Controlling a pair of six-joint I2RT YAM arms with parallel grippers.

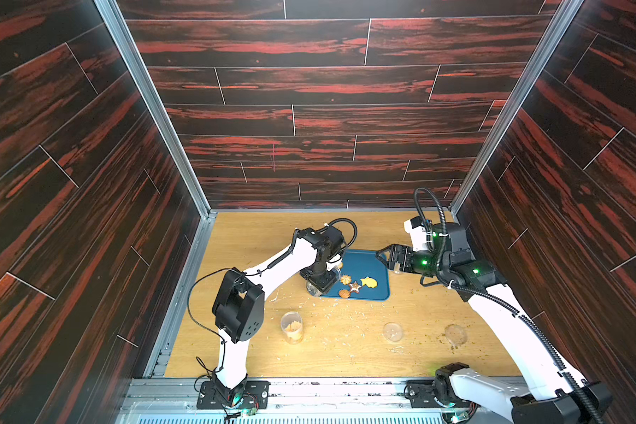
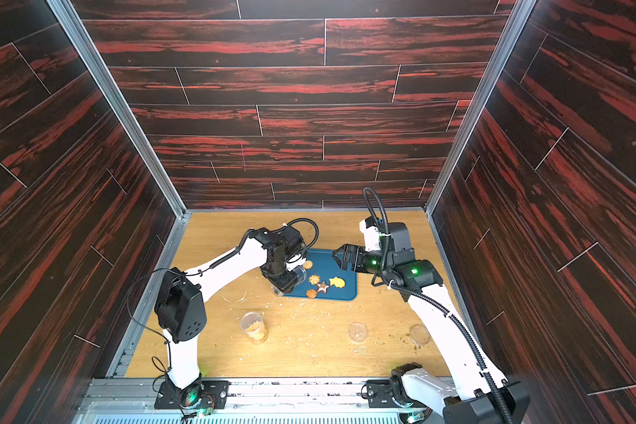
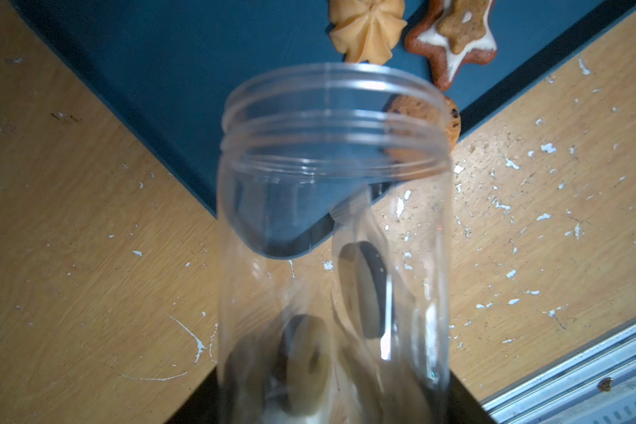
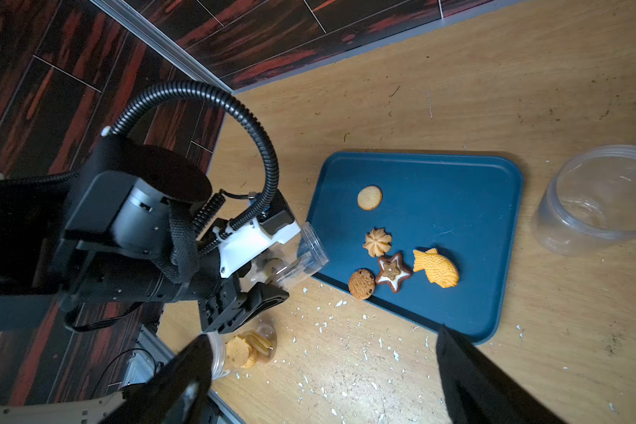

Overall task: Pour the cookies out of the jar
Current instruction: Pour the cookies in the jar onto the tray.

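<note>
Roughly halfway, I'd say. The left fingers (image 1: 319, 282) are clamped around the jar (image 3: 335, 147), which is tipped over about on its side with its mouth over the near corner of the blue tray (image 4: 456, 205).

Five cookies (image 4: 436, 268) are already out on the tray: a plain round one off by itself, then a swirl, an iced star, a yellow fish and a choc chip one bunched together. The choc chip one sits right at the tray's edge, close to the jar mouth.

Not done though. The left wrist view shows at least two more down at the bottom of the jar, a dark sandwich one (image 3: 362, 290) and a pale ring one (image 3: 309, 359), nowhere near the mouth. My guess is it needs a steeper tip or a shake.

The right fingers (image 1: 382, 260) are wide open, holding nothing, hovering by the far side of the tray.

Other stuff on the desk (image 4: 456, 91): a second jar (image 1: 292, 326) standing upright with yellow cookies in it (can't tell if it's part of the job), an empty clear tub (image 4: 599, 198), two lids (image 1: 393, 331) and crumbs (image 4: 346, 330) everywhere.
</note>
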